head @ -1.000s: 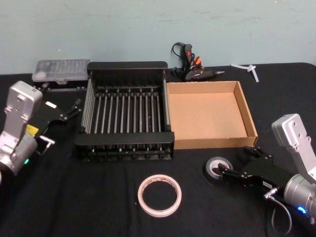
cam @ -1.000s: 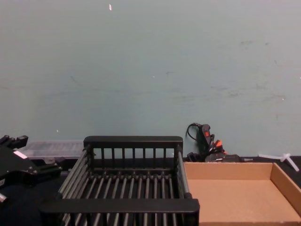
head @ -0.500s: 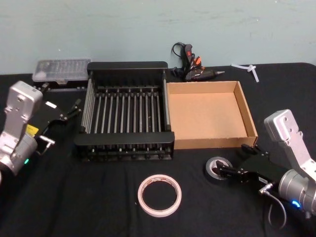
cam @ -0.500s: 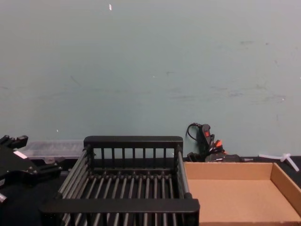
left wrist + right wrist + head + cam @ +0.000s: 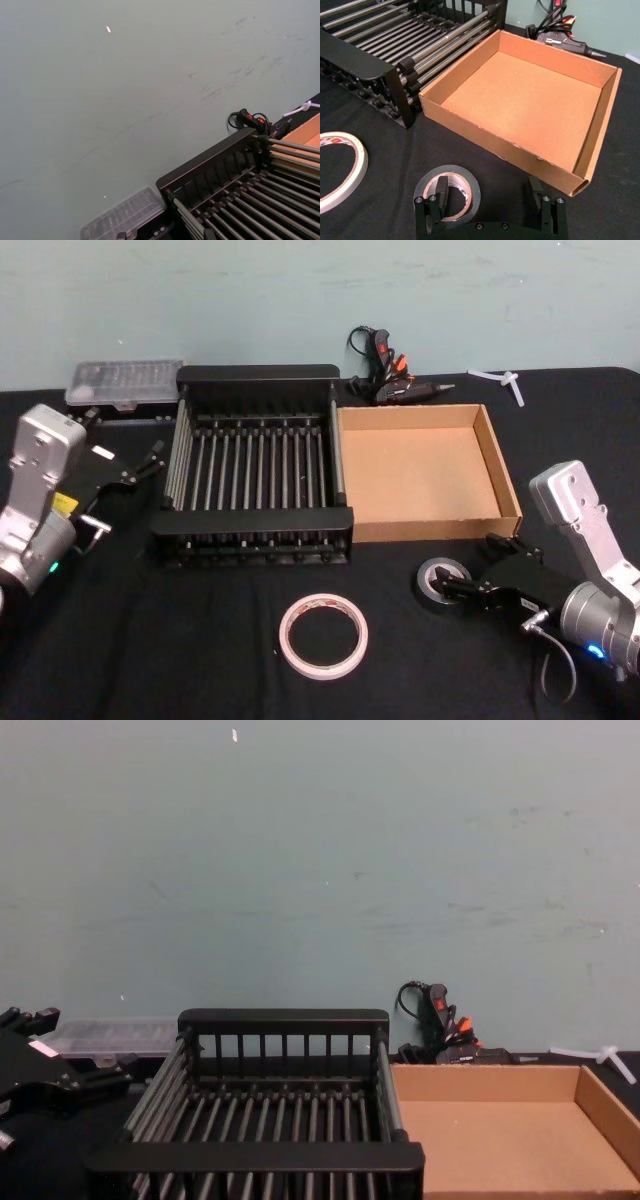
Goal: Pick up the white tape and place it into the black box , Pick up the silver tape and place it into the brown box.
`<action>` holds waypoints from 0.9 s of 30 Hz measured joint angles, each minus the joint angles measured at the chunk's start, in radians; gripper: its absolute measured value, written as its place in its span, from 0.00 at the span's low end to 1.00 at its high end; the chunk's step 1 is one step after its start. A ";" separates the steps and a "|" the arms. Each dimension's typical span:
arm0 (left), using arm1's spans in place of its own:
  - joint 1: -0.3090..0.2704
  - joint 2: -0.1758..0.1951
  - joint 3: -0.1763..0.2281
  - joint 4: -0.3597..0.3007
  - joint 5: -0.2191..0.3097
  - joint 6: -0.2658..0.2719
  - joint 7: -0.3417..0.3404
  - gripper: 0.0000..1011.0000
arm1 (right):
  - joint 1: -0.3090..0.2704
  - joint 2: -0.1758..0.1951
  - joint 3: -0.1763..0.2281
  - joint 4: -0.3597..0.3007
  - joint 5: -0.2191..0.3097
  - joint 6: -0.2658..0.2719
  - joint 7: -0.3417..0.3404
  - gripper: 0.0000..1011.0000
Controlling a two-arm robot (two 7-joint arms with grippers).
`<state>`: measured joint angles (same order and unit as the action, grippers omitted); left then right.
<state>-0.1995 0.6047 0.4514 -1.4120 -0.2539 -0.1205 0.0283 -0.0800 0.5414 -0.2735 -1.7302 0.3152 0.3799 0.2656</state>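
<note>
1. The right gripper [image 5: 490,210], jaws spread, straddles the rim of the silver tape [image 5: 441,582], which lies near the tabletop's front right, before the brown box [image 5: 510,480].
2. Judged step: grasping it; next, clench, lift, carry over that box.
3. The left gripper [image 5: 150,460] is parked released beside the black box [image 5: 255,373]; the white tape [image 5: 323,635] waits front-centre.
4. Its red printing is unreadable.

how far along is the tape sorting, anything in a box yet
Nothing is boxed yet: the black box and brown box hold no tape. In hand: the right gripper, open, has one finger inside the silver tape. Left: the white tape lies untouched; the left gripper waits beside the black box.
</note>
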 joint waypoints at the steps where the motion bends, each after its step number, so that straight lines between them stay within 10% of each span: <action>1: 0.000 0.000 0.000 0.000 0.000 0.000 0.000 0.99 | 0.000 -0.001 0.001 0.000 -0.002 0.001 0.001 0.99; 27: 0.000 0.000 0.000 0.000 0.000 0.000 0.000 0.99 | -0.004 -0.035 0.017 0.010 -0.048 0.024 0.018 0.99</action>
<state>-0.1995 0.6046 0.4514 -1.4120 -0.2539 -0.1205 0.0283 -0.0841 0.5066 -0.2562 -1.7204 0.2672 0.4042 0.2841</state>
